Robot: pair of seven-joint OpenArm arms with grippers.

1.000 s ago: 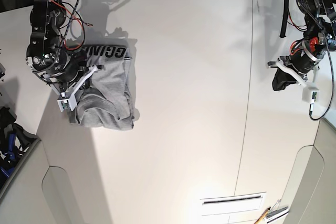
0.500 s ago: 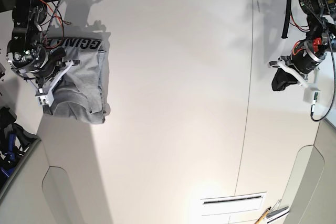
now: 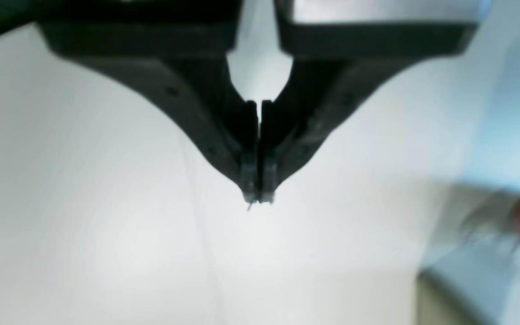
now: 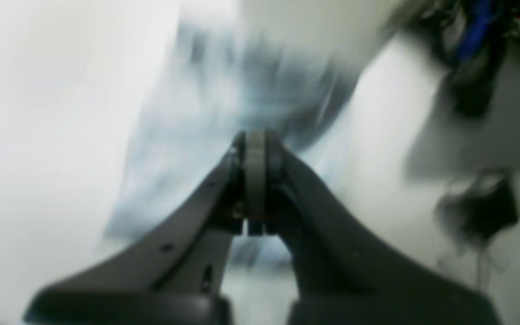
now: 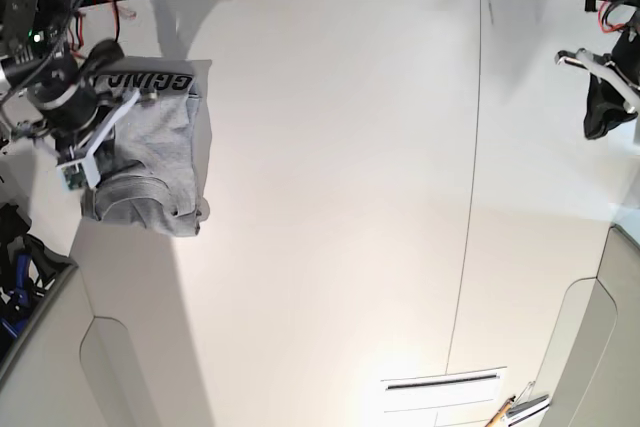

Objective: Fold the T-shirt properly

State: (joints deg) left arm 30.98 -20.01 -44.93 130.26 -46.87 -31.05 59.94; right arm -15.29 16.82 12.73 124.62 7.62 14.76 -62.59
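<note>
The T-shirt (image 5: 160,152) lies folded into a rough rectangle on the white worktop (image 5: 340,197), at about 9 o'clock in the base view, close to the worktop's left edge. Black block lettering shows along its upper edge, and the ribbed neck curves near its lower edge, where the cloth is a little rumpled.

The right end effector (image 5: 145,94) sits over the shirt's upper left part, its arm reaching in from 10 o'clock. In the right wrist view its jaws are pressed together at the tips (image 4: 254,149); blurred grey cloth (image 4: 224,113) spreads behind them. No fabric is pinched between the tips. A dark tangle of cables with a blue strand (image 4: 476,45) shows at 1 o'clock in that view.

The left end effector (image 5: 600,97) is at 3 o'clock in the base view, near the worktop's right edge and well apart from the shirt. In the left wrist view its jaws are closed tip to tip (image 3: 258,196) with nothing between them, over bare worktop. A thin seam line (image 5: 470,197) runs top to bottom across the worktop, between the shirt and this end effector.

At about 5 o'clock in the base view, a white slotted panel (image 5: 444,385) lies flat near the lower edge, with a small pencil-like thing (image 5: 499,412) just beside it.
</note>
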